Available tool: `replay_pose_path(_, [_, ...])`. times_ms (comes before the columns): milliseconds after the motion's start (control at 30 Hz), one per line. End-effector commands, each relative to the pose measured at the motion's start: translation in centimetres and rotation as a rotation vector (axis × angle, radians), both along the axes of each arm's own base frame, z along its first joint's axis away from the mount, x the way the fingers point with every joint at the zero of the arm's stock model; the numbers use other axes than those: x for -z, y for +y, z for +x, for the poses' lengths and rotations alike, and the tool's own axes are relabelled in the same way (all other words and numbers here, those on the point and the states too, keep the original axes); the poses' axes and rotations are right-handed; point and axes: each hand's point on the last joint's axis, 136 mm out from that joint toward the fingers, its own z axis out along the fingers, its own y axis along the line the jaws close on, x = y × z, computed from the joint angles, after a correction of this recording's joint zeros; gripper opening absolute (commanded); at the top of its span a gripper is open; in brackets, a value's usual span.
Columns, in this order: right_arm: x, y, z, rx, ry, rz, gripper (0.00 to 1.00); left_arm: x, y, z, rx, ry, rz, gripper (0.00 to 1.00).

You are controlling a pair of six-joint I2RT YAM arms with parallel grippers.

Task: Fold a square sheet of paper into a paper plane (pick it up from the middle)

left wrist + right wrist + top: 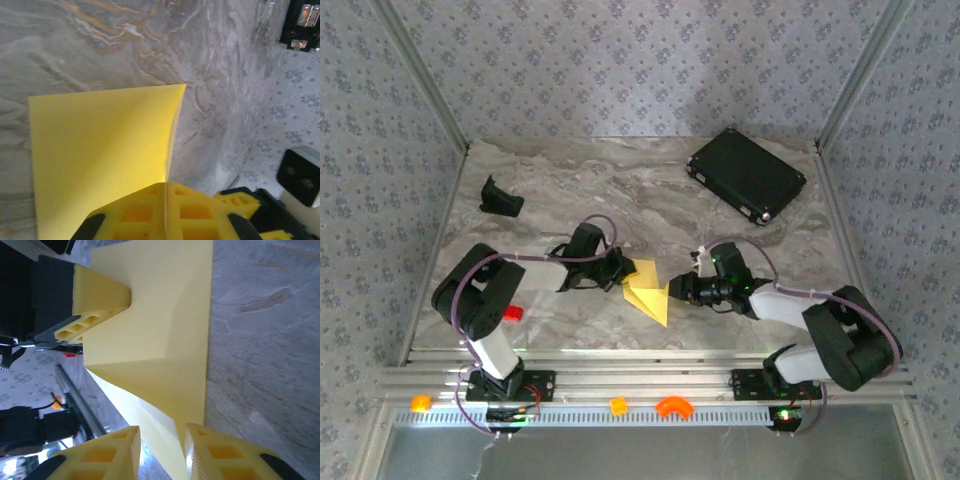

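Pale-yellow paper: the square sheet of paper [648, 290], partly folded with a loose triangular flap, sits mid-table. The left gripper [618, 270], at its 10 o'clock, has its fingers pinched together on one edge. The right gripper [677, 288], at 3 o'clock, stands with fingers apart around a corner. Progress judged early: first folds made; nose, wings and dart shape remain.

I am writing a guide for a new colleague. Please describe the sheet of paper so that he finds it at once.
On the marble table, look at the front middle. The sheet of paper is there, pinched in the left gripper. It is yellow, thin and partly folded, unlike the small red block nearby.
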Motion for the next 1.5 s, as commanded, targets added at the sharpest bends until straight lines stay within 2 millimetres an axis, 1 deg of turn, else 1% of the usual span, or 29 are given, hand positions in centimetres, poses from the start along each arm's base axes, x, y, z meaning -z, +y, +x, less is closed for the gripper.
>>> replay_pose_path(0, [0.2, -1.5, 0.1, 0.019, -0.044, -0.138, 0.33, -1.1, 0.3, 0.4, -0.05, -0.057, 0.007, 0.01])
replay_pose_path(100, [-0.1, -2.5, 0.1, 0.037, -0.084, -0.198, 0.35, -1.3, 0.4, 0.6, -0.072, -0.077, 0.025, 0.0])
replay_pose_path(267, [-0.5, -3.4, 0.0, 0.076, -0.128, -0.249, 0.36, -1.8, -0.3, 0.7, -0.077, -0.111, 0.032, 0.0])
replay_pose_path(367, [-0.5, -3.8, 0.0, 0.07, -0.182, -0.287, 0.36, -2.0, -0.9, 0.7, -0.059, -0.11, 0.021, 0.02])
replay_pose_path(667, [-1.5, -3.1, -0.5, 0.047, -0.288, -0.302, 0.37, -2.4, -1.3, 0.3, -0.029, -0.11, 0.009, 0.18])
replay_pose_path(733, [-1.7, -3.1, -0.5, 0.046, -0.301, -0.311, 0.38, -2.5, -1.4, 0.3, -0.021, -0.112, 0.009, 0.18])
replay_pose_path(933, [-2.2, -3.0, -0.7, 0.052, -0.343, -0.296, 0.45, -2.8, -1.5, 0.3, -0.007, -0.118, 0.015, 0.18])
replay_pose_path(1067, [-2.1, -2.4, -1.2, 0.023, -0.373, -0.29, 0.45, -3.0, -1.6, 0.2, 0.003, -0.117, 0.012, 0.18])
replay_pose_path(1200, [-1.7, -1.4, -2.1, -0.04, -0.45, -0.337, 0.44, -3.2, -1.7, 0.2, 0.008, -0.119, 0.011, 0.18])
replay_pose_path(1467, [-1.6, 1.0, -3.6, -0.174, -0.739, -0.461, 0.38, -3.8, -1.8, 0.2, 0.016, -0.122, 0.008, 0.18])
